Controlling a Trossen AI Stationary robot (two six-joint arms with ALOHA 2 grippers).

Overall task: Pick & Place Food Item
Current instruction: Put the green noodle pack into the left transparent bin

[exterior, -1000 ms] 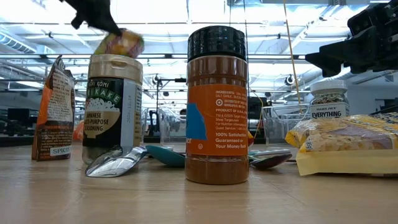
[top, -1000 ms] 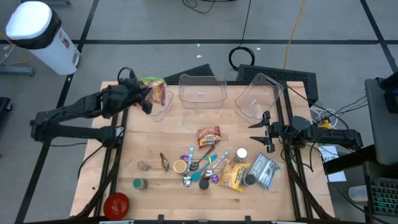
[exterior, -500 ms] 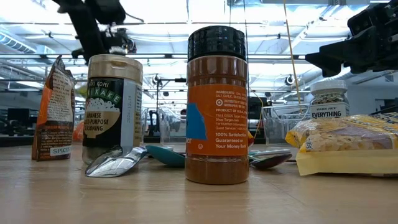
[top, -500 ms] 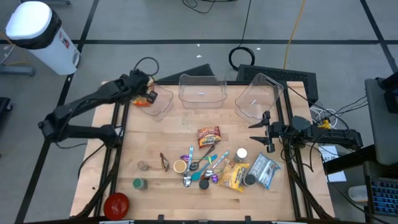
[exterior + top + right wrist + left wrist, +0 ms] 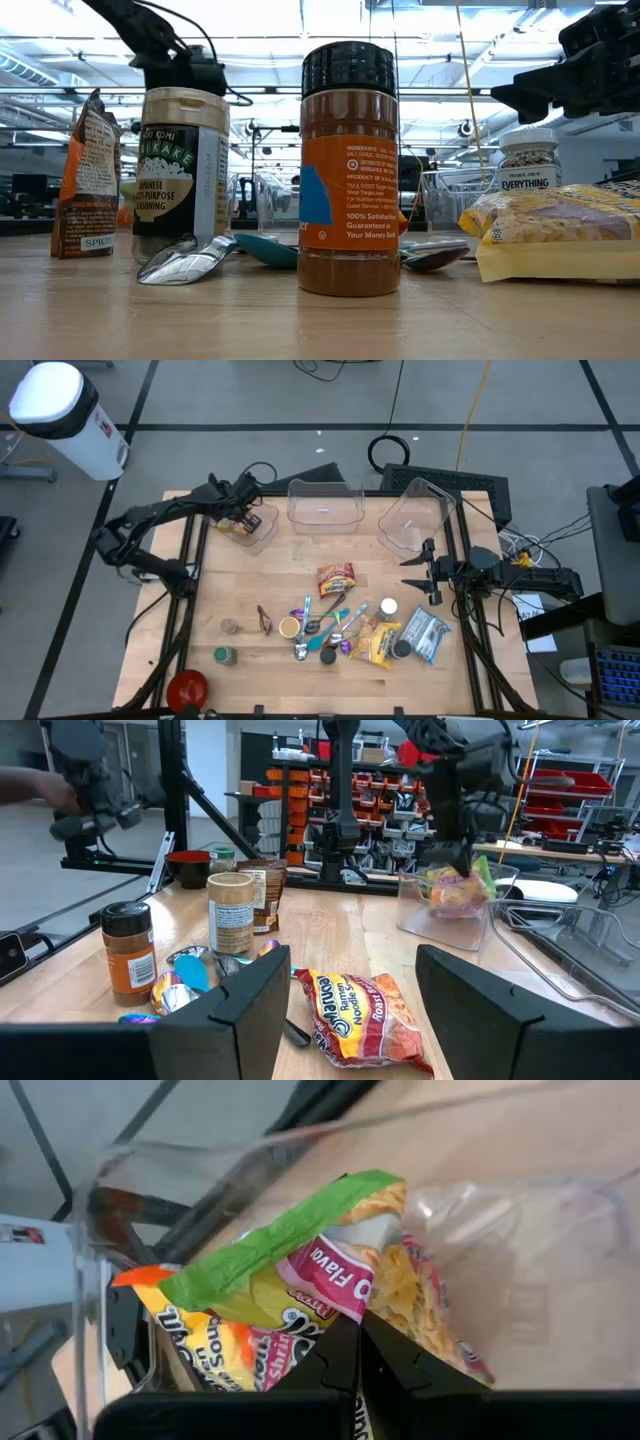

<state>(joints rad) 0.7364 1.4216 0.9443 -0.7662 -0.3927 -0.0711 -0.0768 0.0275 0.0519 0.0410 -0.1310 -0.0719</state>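
Workshop: orange parts bins [image 5: 385, 795] on racks (background).

Grey floor [image 5: 250, 400] with dark lines, a white bin [image 5: 60, 415] in the corner. Behind the table – shelves [image 5: 360, 795] of orange bins, bright ceiling lights [image 5: 270, 20].

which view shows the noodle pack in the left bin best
The left wrist view: the noodle pack fills the picture inside the clear bin, with the shut left gripper on it. The high view shows it small; the right wrist view shows it far off; the low view hides it.
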